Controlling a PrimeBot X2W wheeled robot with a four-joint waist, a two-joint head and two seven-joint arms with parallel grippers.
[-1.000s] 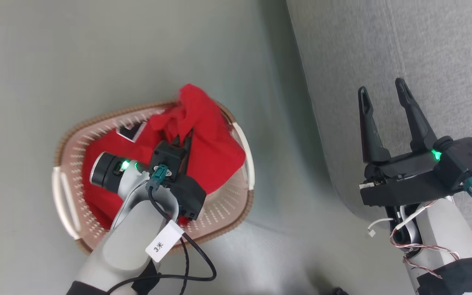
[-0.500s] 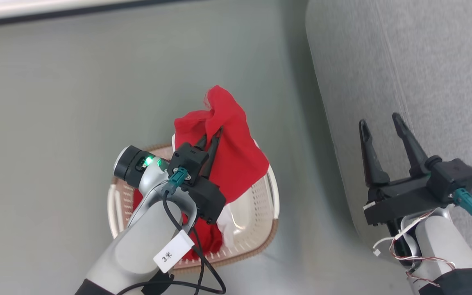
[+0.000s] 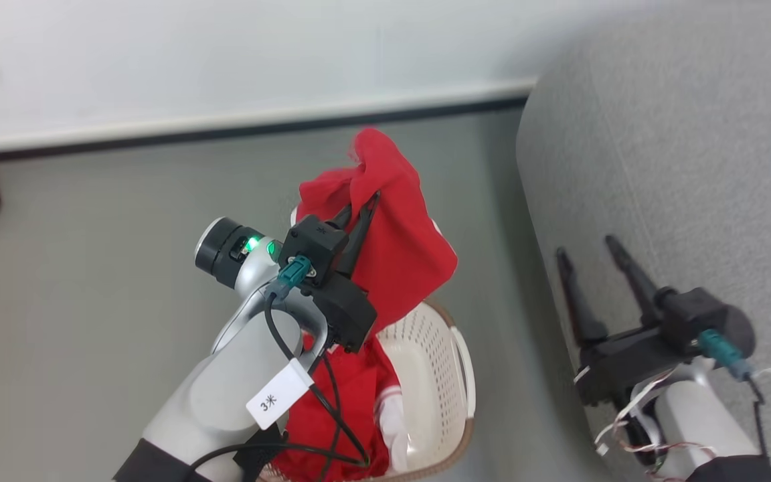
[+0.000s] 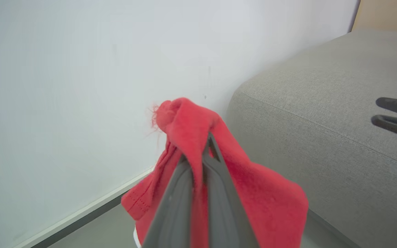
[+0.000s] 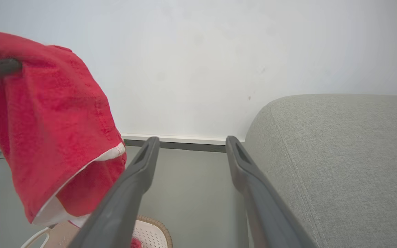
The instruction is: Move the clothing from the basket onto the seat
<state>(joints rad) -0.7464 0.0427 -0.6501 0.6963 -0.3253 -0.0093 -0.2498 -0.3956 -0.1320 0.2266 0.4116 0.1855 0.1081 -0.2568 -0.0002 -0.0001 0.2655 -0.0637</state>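
White wall (image 3: pixel 225 53) meets grey floor (image 3: pixel 77 301) (dark skirting strip (image 3: pixel 225 131) between).

Left fingers (image 3: pixel 361 227) pinched together, arm raised; right fingers (image 3: pixel 630 269) spread apart, pointing up.

1. The basket (image 3: pixel 440 348) stands on the grey floor (image 3: pixel 77 321) and is cut off by the lower edge. Its cream perforated wall and part of its brown rim are visible.
2. Above the basket, the left hand (image 3: pixel 361 203) has its two dark fingers pinched together on a fold of the red clothing (image 3: pixel 405 254), which drapes down toward the basket.
3. More red cloth with white trim lies inside the basket, partly hidden behind the pale left forearm (image 3: pixel 225 402), which carries a white tag (image 3: pixel 280 395).
4. To the right of the basket, apart from it, is the light grey seat (image 3: pixel 660 154).
5. The right hand (image 3: pixel 586 246), right of the basket, is over the seat's edge with its fingers spread apart.
6. Beyond the basket, a white wall (image 3: pixel 225 53) meets the floor at a dark baseboard (image 3: pixel 225 132).
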